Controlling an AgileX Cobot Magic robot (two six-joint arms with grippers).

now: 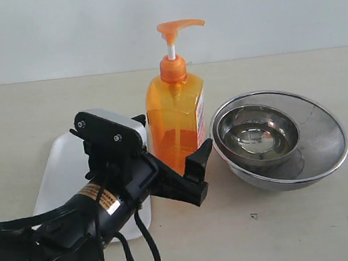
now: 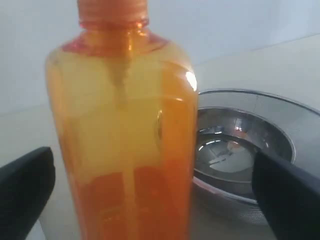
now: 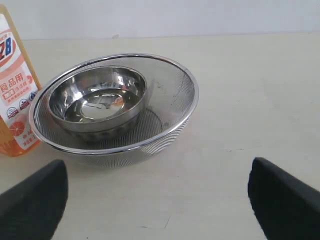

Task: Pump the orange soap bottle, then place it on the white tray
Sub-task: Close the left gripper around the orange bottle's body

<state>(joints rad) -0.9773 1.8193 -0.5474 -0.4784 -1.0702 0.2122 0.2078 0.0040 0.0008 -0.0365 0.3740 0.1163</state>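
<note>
Beige table (image 1: pixel 306 222): left gripper (image 1: pixel 174 141), jaws apart, straddles the orange soap bottle (image 1: pixel 175 115) beside the white tray (image 1: pixel 55 173); pumping seems next, needing a firm close first.

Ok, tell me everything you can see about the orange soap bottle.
The orange soap bottle stands upright on the table, between the white tray and the nested steel bowls. It is translucent orange plastic, flat-sided with rounded shoulders; darker orange liquid fills its lower part. An orange pump head sits raised on a white stem. A white, red and orange label with Chinese text covers one side. The left gripper has its open fingers either side of the lower body, not visibly touching.
</note>
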